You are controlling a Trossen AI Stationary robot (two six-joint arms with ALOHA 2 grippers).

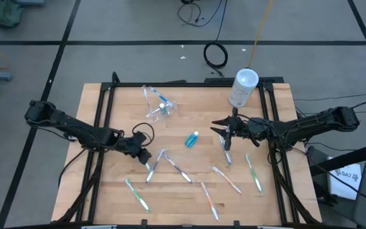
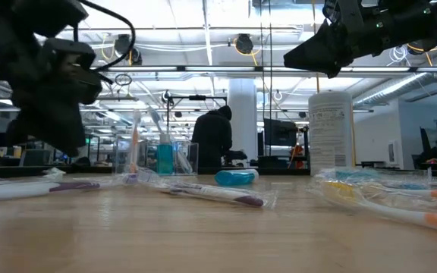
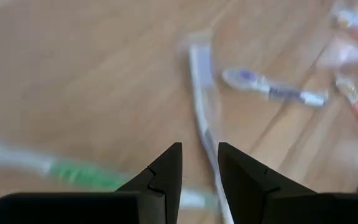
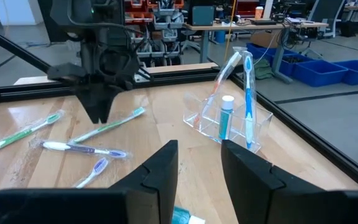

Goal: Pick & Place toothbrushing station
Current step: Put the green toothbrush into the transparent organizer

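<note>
Left gripper: I am holding it slightly spread, empty, directly over a white-handled toothbrush. I am reading that brush's long axis as running away between the fingers, and the right gripper, also spread and empty, as waiting farther off.

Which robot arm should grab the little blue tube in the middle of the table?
Probably the right. The right gripper hangs open closest to the blue tube, whose end shows just below its fingers in its wrist view. The left gripper is open over a toothbrush, farther off.
</note>
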